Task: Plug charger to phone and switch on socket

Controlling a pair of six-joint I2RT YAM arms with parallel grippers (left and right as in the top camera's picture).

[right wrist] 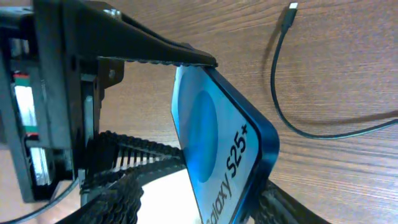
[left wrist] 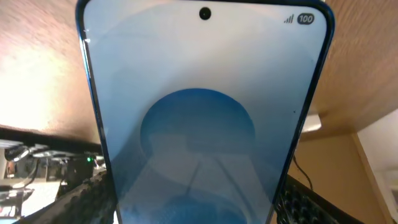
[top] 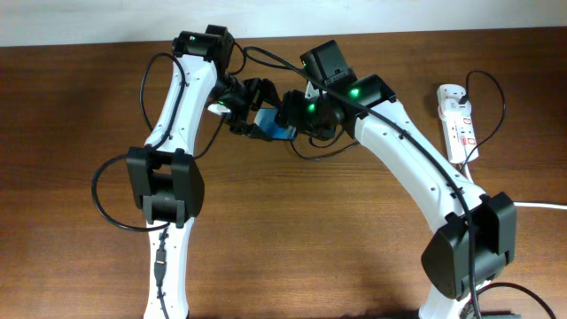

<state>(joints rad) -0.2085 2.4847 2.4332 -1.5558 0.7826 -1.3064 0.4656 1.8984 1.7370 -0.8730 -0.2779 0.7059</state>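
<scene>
The phone (top: 276, 131), with a blue screen, is held up off the table between both arms. My left gripper (top: 248, 113) is shut on its long edges, and the screen (left wrist: 199, 124) fills the left wrist view between the fingers (left wrist: 196, 202). My right gripper (top: 297, 120) is open, with its fingers (right wrist: 205, 208) on either side of the phone's corner (right wrist: 214, 137); one finger touches the phone and the other stands off it. The charger cable (right wrist: 280, 106) lies on the table with its connector tip (right wrist: 292, 9) free. The white socket (top: 458, 120) lies at the far right.
A thin black cable (top: 503, 106) loops round the socket. A thick white cord (top: 540, 205) runs off the right edge. The table is brown wood (top: 71, 133). Both arms cross the table's middle.
</scene>
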